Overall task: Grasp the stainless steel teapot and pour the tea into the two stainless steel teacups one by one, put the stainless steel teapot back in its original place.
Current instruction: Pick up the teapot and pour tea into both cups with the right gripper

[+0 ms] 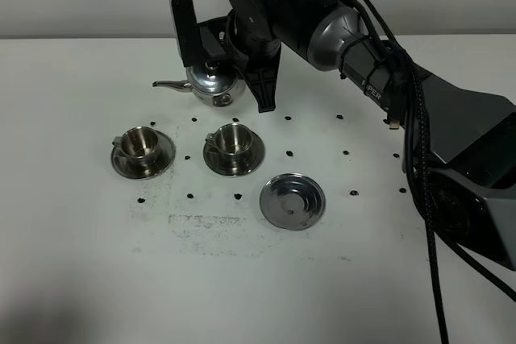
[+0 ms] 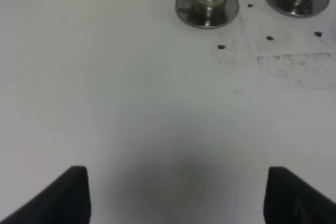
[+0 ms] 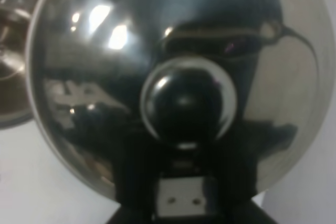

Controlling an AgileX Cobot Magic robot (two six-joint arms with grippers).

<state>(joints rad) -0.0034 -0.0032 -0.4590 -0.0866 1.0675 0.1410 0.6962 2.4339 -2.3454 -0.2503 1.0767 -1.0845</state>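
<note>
Fingers [image 1: 185, 30] of right gripper [image 1: 228, 84] flank stainless steel teapot [image 1: 211, 82] — contact hidden.

Soft even light, blurry close-up

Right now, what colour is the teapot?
The teapot is shiny silver, like a mirror; the exterior high view shows it best.

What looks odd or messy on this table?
Dark specks dot the table around the cups, with a gritty smudge in front. One saucer lies bare: the teapot is off it.
</note>
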